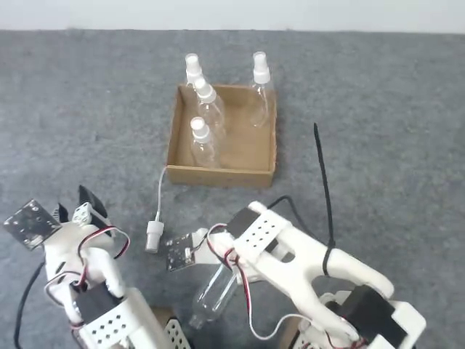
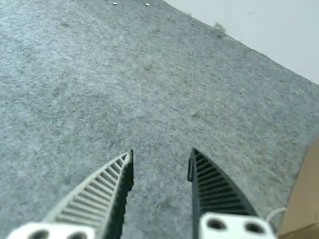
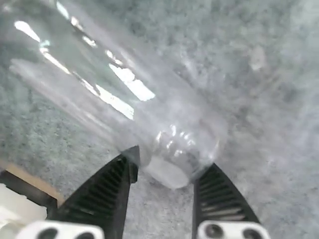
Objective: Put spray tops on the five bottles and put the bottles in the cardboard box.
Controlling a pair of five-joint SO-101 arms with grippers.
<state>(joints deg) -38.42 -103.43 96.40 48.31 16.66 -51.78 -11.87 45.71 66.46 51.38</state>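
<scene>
Ok, right gripper (image 3: pixel 172 162): part open at the rounded base of the capless bottle (image 3: pixel 124 84), not gripping it yet. The bottle is clear plastic with bright glare streaks along its wall, and its neck is open with no spray top. In the high view it lies at a slant on the grey carpet (image 1: pixel 378 109) under the right arm. Its neck points back toward the arm bases and its base end is tucked under the wrist. The arm covers the fingers there, so their position reads from the right wrist view.

Left gripper (image 2: pixel 162 154): partly open, nothing between the fingers, carpet underneath. The high view puts it at the near left, well apart from the bottle.

Loose spray top (image 1: pixel 152 234): white, lying on the carpet between the two arms. Its thin dip tube (image 1: pixel 160 193) runs up to the front left corner of the cardboard box (image 1: pixel 218 177). The left wrist view catches a bit of that tube next to a brown box edge. The high view gives the whole run.

The box is open, brown, and sits beyond both arms. Four capped bottles (image 1: pixel 204 142), clear with white spray tops, are at it. Two are inside by the left wall and one is at the back right. One is at the back left corner, and I can't tell whether it is inside or just behind the wall.
</scene>
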